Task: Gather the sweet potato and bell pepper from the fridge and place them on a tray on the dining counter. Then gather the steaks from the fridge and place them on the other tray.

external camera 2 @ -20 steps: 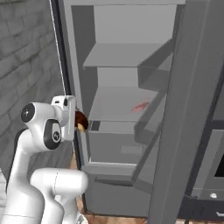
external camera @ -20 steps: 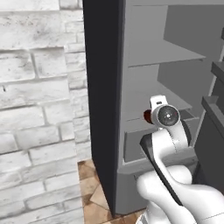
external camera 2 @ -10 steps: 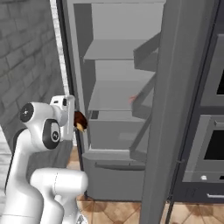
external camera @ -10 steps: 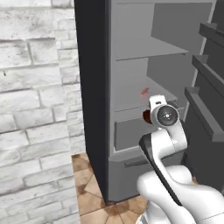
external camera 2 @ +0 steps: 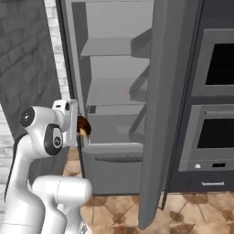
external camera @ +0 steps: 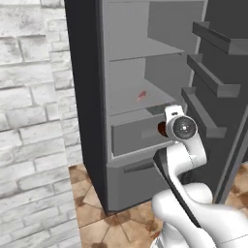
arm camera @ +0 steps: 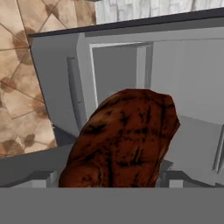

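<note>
My gripper (arm camera: 109, 177) is shut on a steak, a big red-brown lump with dark streaks that bulges between the fingers. From the left base view the steak peeks out beside the hand, in front of the fridge (external camera: 87, 97) drawer. The right base view shows the gripper (external camera 2: 78, 125) holding the steak just outside the open fridge (external camera 2: 114, 109). A small red thing (external camera: 141, 96) lies on the middle shelf; it is too small to tell what it is.
The open fridge door (external camera 2: 169, 91) stands to the right, its shelves (external camera: 213, 82) jutting toward the arm. A white brick wall (external camera: 34, 121) is on the left. Two dark ovens (external camera 2: 215, 100) are beyond the door. The floor is brown tile (external camera 2: 192, 210).
The whole picture has shifted as the base drives: the fridge has slid sideways and more of it shows. The arm keeps its pose with the steak still held.
</note>
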